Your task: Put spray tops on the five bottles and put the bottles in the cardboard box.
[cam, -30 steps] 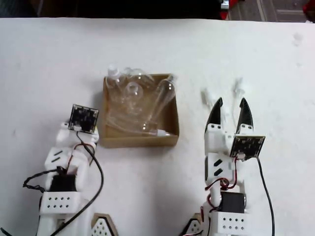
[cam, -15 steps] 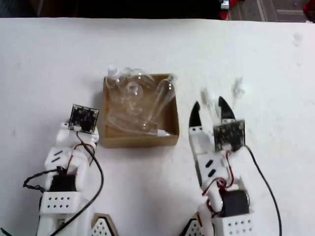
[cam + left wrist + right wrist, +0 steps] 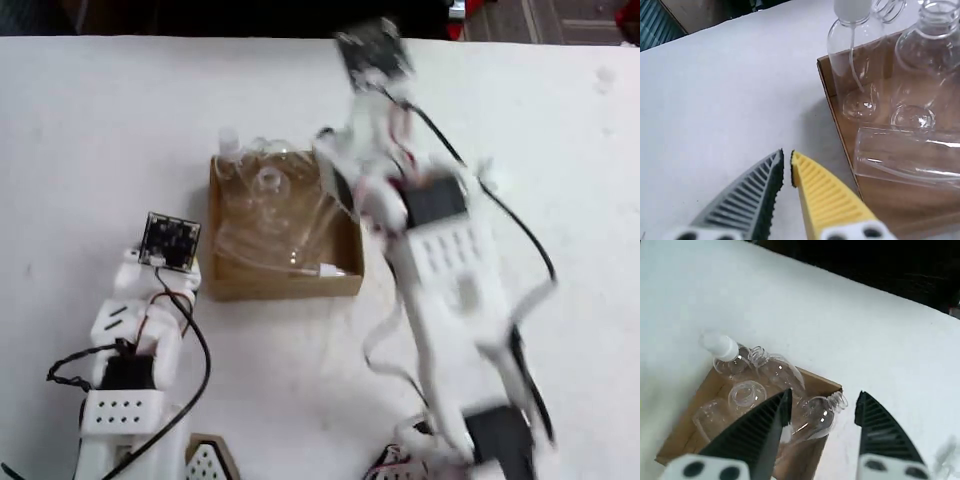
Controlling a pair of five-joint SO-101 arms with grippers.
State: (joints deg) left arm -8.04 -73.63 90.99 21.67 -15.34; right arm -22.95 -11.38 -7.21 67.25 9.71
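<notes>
1. The cardboard box (image 3: 285, 285) stands near the middle of the surface (image 3: 100, 100), a little toward its left edge.
2. Several clear bottles (image 3: 270, 215) are inside the box, some upright and some lying down. At least three necks are open.
3. One upright bottle, in the box corner that faces the far-left corner of the surface, carries a white spray top (image 3: 852, 7).
4. The left arm (image 3: 130, 330) is at the near edge, on the left side.
5. The left end effector (image 3: 786, 159) is low over bare surface, just beside the box wall. Its grey and yellow fingers are almost pressed together and they hold nothing.
6. The right arm (image 3: 450, 260) stretches from the near edge across the right wall of the box.
7. The right end effector (image 3: 823, 399) is above the box. Its black fingers are spread wide with nothing held, and an open-necked bottle is seen below between them.
</notes>
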